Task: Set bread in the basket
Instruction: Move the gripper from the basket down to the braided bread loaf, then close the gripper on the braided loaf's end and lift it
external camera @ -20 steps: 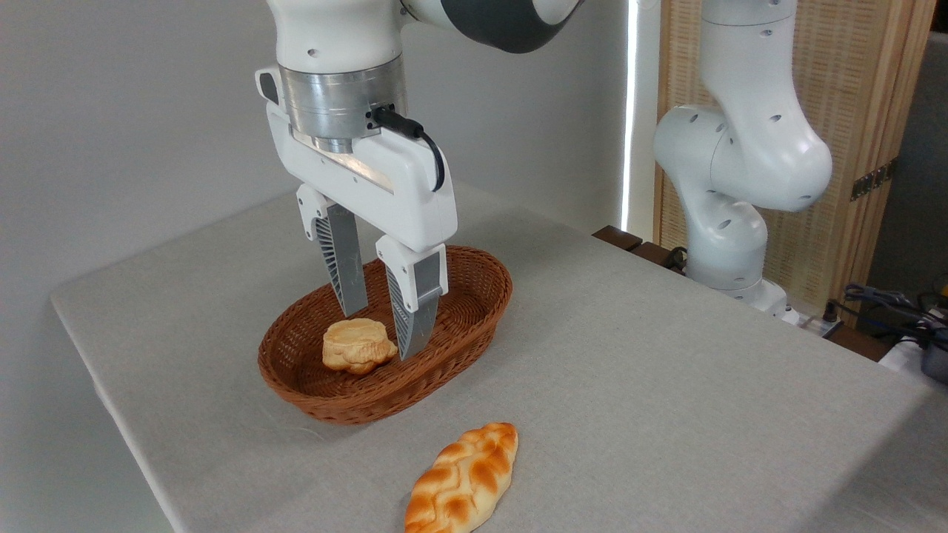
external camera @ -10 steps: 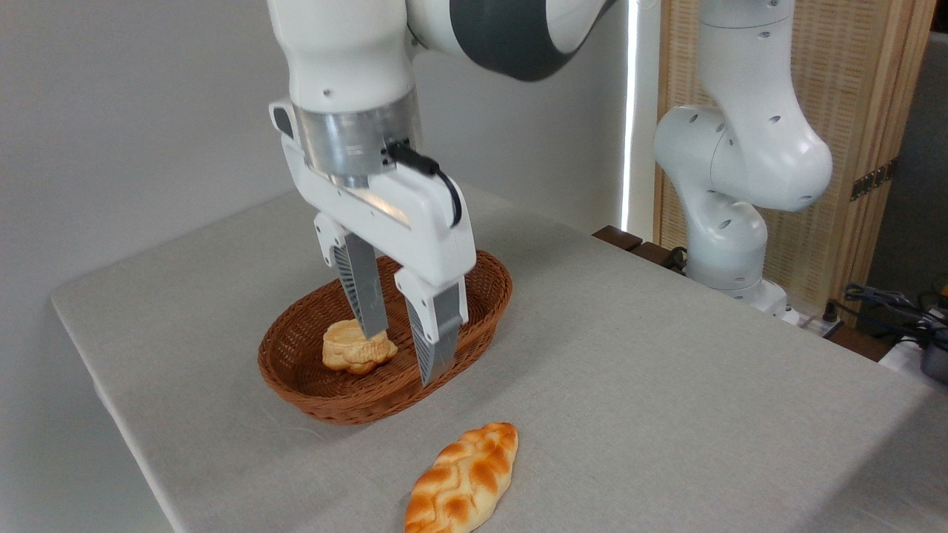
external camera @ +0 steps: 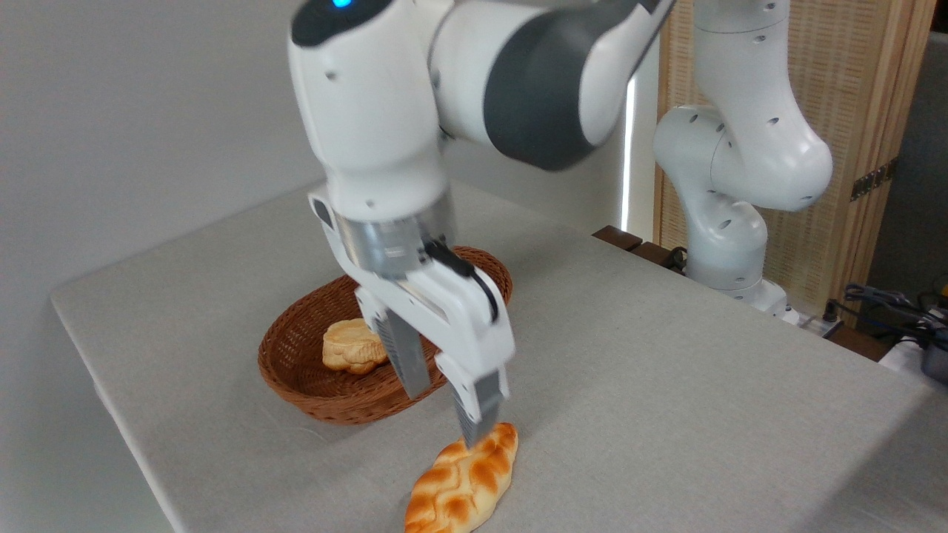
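Hand (external camera: 444,414) spread, empty, fingers pointing down over the far tip of the bread (external camera: 463,481), which lies on the table (external camera: 666,370) near its front edge, apparently untouched, just outside the basket (external camera: 296,374), seemingly lining up a pinch.

Open fingers (external camera: 442,419) above bread (external camera: 462,481) — basket (external camera: 296,381) holds a roll (external camera: 352,346).

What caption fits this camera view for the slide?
Open end effector hovers by braided bread; basket holds a pastry.
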Available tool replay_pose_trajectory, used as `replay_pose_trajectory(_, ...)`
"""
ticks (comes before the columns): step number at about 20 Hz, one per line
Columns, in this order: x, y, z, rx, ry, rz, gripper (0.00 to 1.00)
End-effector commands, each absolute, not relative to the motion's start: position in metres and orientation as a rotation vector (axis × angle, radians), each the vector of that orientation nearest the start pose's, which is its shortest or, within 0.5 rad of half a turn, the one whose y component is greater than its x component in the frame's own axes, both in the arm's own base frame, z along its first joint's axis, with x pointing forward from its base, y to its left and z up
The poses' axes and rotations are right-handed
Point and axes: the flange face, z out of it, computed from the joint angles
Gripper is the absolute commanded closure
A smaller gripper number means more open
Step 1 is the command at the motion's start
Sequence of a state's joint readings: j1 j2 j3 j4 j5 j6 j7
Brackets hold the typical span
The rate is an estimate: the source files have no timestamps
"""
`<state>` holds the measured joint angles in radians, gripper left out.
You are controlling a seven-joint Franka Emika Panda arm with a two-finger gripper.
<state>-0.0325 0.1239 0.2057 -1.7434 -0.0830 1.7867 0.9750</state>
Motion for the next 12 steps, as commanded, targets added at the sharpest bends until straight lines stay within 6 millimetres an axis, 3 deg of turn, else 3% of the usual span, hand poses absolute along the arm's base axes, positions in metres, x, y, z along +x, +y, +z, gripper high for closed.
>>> replay_pose_trajectory(1, 0.583, 0.1, 0.458, -2.931, 1.258, 0.169, 0.0)
replay_pose_trajectory(4, 0.592, 0.101, 0.435, -2.915, 1.256, 0.197, 0.0)
replay_pose_trajectory(12, 0.602, 0.095, 0.418, -2.948, 1.24, 0.138, 0.0)
